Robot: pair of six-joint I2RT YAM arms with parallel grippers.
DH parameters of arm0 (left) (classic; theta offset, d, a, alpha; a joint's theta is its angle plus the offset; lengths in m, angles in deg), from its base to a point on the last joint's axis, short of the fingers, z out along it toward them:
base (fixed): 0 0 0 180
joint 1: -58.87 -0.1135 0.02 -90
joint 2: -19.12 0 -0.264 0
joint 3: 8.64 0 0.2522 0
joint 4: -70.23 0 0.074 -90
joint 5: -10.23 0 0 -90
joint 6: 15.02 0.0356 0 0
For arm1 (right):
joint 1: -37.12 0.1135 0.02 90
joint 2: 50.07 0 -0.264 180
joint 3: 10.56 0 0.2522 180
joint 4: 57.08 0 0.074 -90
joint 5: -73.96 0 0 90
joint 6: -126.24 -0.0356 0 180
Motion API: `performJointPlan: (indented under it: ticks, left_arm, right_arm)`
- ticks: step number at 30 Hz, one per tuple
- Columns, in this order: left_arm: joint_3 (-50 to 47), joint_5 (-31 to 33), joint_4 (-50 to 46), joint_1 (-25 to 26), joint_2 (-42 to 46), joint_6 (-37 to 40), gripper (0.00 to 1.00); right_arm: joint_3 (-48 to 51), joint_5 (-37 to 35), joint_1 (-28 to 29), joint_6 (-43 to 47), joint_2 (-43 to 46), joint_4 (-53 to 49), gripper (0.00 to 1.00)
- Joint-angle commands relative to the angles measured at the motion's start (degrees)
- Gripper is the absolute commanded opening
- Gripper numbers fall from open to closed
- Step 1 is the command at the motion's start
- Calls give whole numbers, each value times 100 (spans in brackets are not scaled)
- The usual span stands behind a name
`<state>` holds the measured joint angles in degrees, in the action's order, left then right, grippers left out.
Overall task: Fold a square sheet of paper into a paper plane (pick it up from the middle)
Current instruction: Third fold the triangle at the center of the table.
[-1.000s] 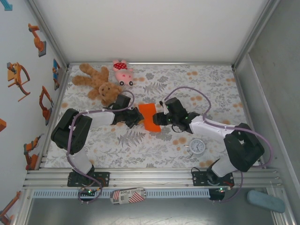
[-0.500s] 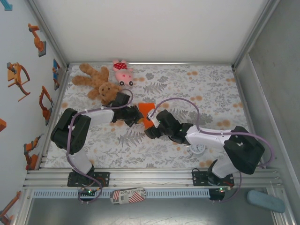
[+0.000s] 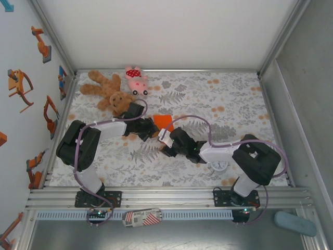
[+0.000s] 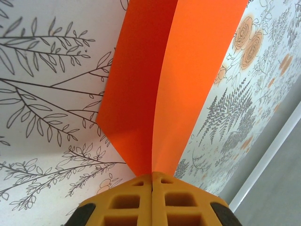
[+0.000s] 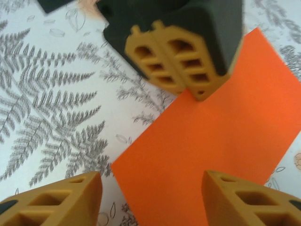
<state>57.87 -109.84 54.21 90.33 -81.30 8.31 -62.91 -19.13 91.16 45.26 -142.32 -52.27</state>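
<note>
The square sheet of paper (image 3: 164, 122) is bright orange and sits mid-table, folded along a centre crease. In the left wrist view its two halves (image 4: 160, 84) rise out of my left gripper (image 4: 153, 178), whose yellow jaws are shut on the crease. The right wrist view has one half of the paper (image 5: 211, 141) sloping over the floral cloth, pinched at its far edge by the left gripper's fingers (image 5: 174, 61). My right gripper (image 5: 153, 200) hovers open over the paper's near corner, one finger on each side. From above, the right gripper (image 3: 165, 143) covers the sheet's near part.
A brown teddy bear (image 3: 109, 94) and a pink plush pig (image 3: 136, 79) lie at the back left. A small white clock (image 3: 218, 165) rests by the right arm's forearm. Metal frame rails edge the table.
My right arm has swung left and nearer, from the paper's right side to over its near end, hiding much of it from above. The left gripper stays shut on the paper.
</note>
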Motion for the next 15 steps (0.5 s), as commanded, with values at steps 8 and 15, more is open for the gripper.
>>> performJointPlan:
  ticks: [8,15]
  left_arm:
    - [113,-120,-178,-29,53,-39,0]
    - [66,-109,-188,-31,97,-30,0]
  right_arm:
    - [-97,4,12,430,-65,110,35]
    - [-114,105,9,426,-100,103,13]
